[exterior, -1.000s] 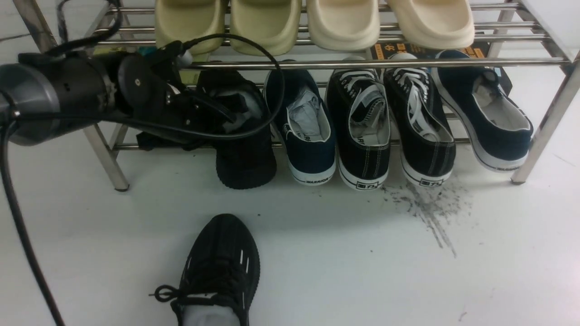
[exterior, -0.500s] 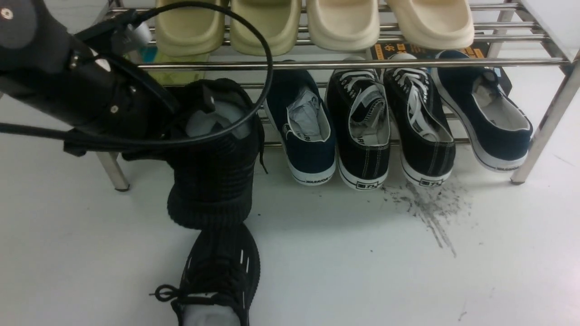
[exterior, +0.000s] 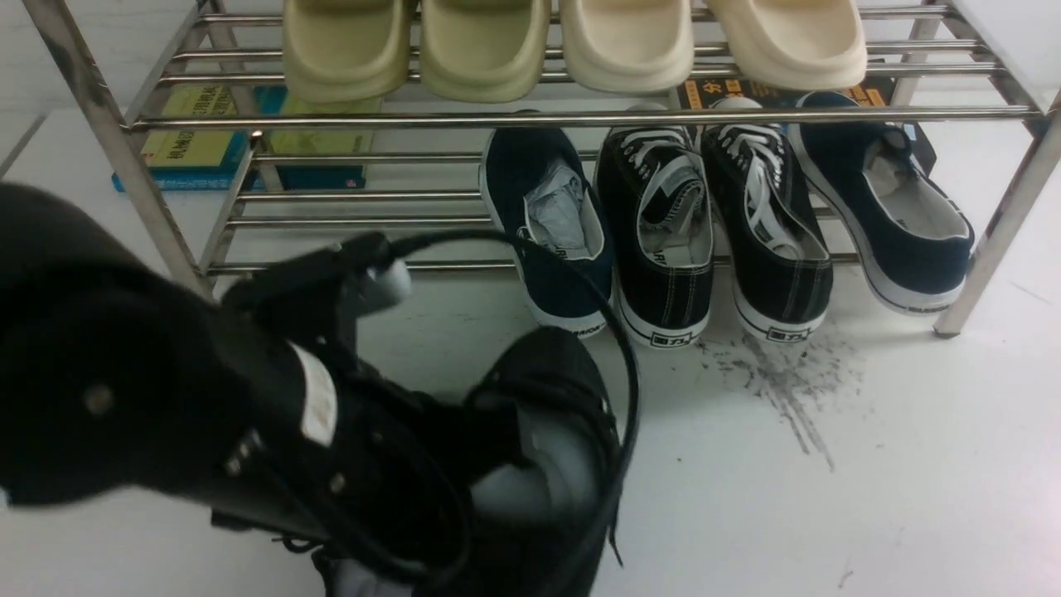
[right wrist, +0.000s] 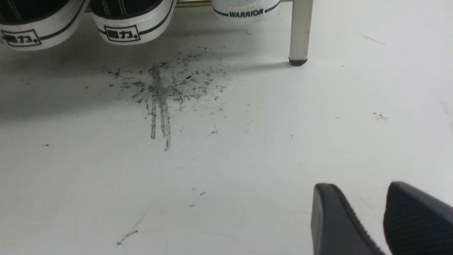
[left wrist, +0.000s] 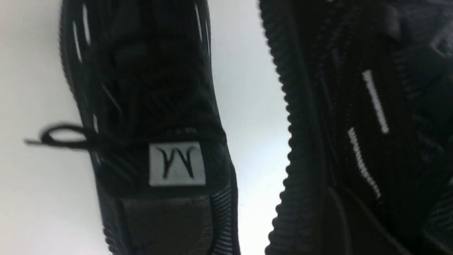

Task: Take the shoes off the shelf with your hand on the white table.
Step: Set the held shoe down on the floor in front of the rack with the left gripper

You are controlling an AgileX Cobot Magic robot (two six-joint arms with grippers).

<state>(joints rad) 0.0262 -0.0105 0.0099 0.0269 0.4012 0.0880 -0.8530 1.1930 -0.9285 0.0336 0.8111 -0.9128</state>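
One black knit shoe (exterior: pixel 547 373) hangs low over the white table (exterior: pixel 829 514), off the shelf (exterior: pixel 580 118) and in front of it. My left gripper (exterior: pixel 489 448) is shut on the collar of this shoe, where white paper stuffing shows. In the left wrist view its ribbed sole (left wrist: pixel 300 141) fills the side. The other black shoe (left wrist: pixel 141 106) lies flat on the table beside it, with a white tongue label; in the front view my arm hides most of it. My right gripper (right wrist: pixel 361 186) hovers open above bare table with nothing between its fingers.
Two navy sneakers (exterior: pixel 555 232) and two black canvas sneakers (exterior: pixel 663 240) stay on the lower tier. Beige slippers (exterior: pixel 489 41) sit on the upper tier. Books (exterior: pixel 191 137) lie behind the shelf. Scuff marks (exterior: pixel 779 381) and a shelf leg (right wrist: pixel 300 32) are on the right.
My left arm has pulled the black shoe out of the shelf's lower tier, towards me and down over the table, beside the shoe lying there.
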